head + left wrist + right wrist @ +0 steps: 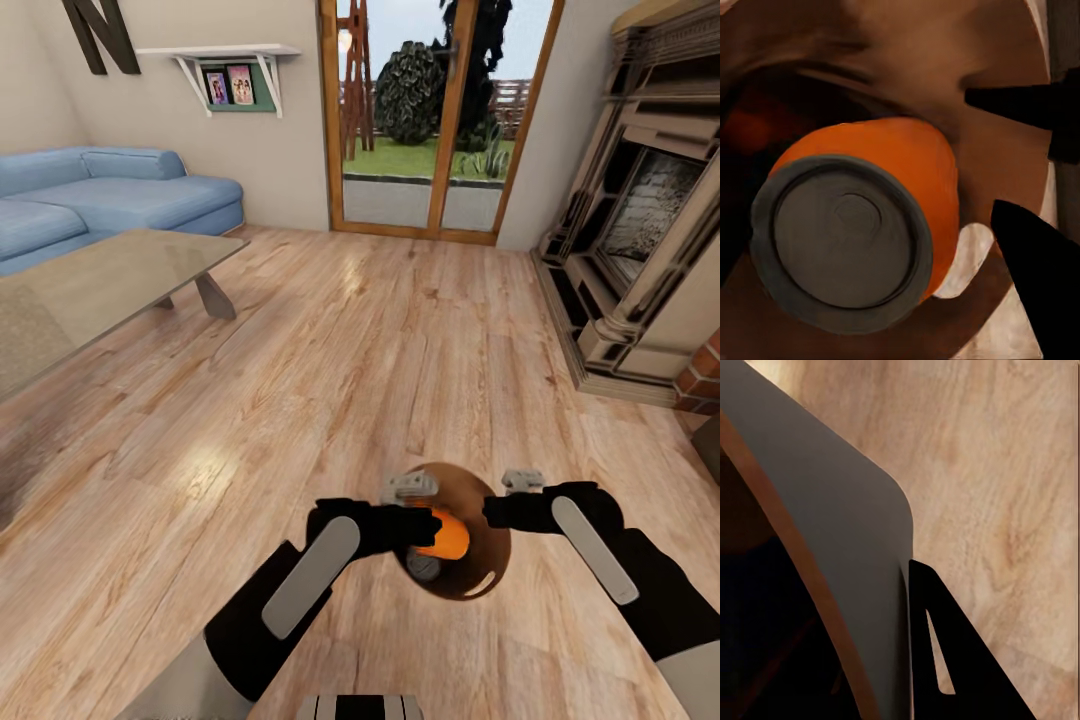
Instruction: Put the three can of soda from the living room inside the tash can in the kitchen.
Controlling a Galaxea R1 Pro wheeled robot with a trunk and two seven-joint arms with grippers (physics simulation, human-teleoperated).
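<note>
The tash can (487, 562), brown inside with a tan rim, hangs low over the wood floor between my two arms. My right gripper (497, 513) is shut on its rim; in the right wrist view one finger (960, 675) presses the grey outer wall (832, 525). A bright orange can of soda (447, 535) lies on its side in the bin's mouth, silver end toward me. My left gripper (405, 528) is at the bin's near-left rim, open. In the left wrist view the can (855, 225) lies beside its spread fingers (1035, 285), not between them. A dim orange-red patch shows deeper in the bin.
This is the living room. A grey low table (120, 275) and blue sofa (110, 200) stand at the left, a fireplace (640, 230) at the right, and a wood-framed glass door (430, 120) is straight ahead. Bare wood floor (380, 340) lies between them.
</note>
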